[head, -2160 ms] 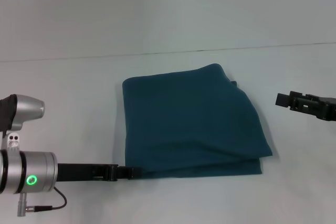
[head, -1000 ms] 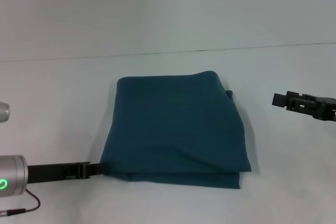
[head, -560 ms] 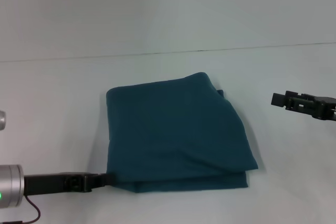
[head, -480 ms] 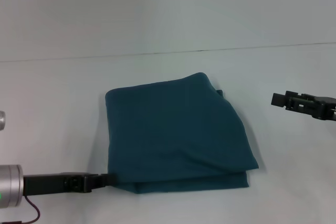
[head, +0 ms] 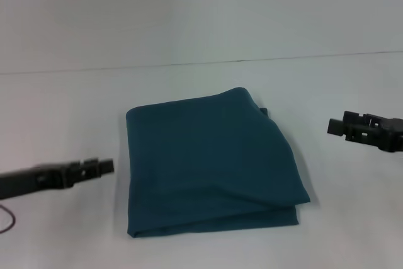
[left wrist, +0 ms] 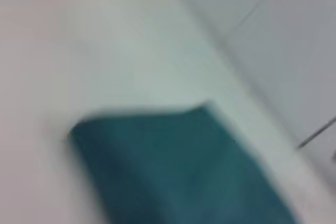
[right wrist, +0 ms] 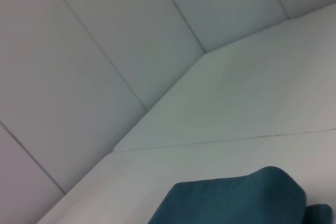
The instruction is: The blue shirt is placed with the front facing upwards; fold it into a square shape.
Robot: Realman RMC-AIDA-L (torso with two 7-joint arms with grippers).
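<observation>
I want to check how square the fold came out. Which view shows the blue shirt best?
The head view: the whole folded blue shirt lies in frame, all edges visible. The left wrist view shows a blurred part of it; the right wrist view shows only the shirt's far end at the frame's bottom.

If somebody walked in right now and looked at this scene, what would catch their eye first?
The blue shirt, folded into a rough square with its layered edges showing along the near side, lies in the middle of the white table. The left gripper hangs just off the shirt's left edge without touching it. The right gripper hovers well clear on the right side.
</observation>
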